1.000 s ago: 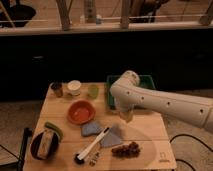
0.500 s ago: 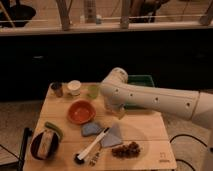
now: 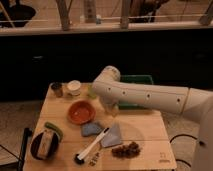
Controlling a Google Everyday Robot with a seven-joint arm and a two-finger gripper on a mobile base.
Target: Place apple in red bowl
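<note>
Camera view shows one red bowl (image 3: 81, 112) on the left half of a wooden table (image 3: 145, 131). It sits flat and nothing can be seen inside it. The apple is hard to make out. A small yellowish lump (image 3: 114, 110) hangs under the white robot arm (image 3: 150, 97), just right of the red bowl and a bit above the table, and it is the gripper's fingertips. The gripper (image 3: 111, 104) is there, under the bend of the arm. Whether it grips anything is too hard to see.

No word can be read anywhere. A tiny dark mark (image 3: 161, 156) is printed near the front right corner of the table, but it is too small to read.

Two small cups stand at the back left, a dark cup (image 3: 57, 89) and a white cup (image 3: 74, 87), with one greenish thing (image 3: 92, 91) just beside them. One green tray (image 3: 136, 79) sits at the back, and the arm hides most of it. Two blue cloth pieces (image 3: 90, 129) lie in front of the red bowl. One white brush (image 3: 93, 148) lies just beside them. One dark grape bunch (image 3: 126, 149) lies near the front edge. One dark brown bowl (image 3: 36, 148) sits at the front left corner, with something tan in it that is hard to name. One long green thing (image 3: 53, 129) lies next to it.

The arm is cut off at the right edge.
</note>
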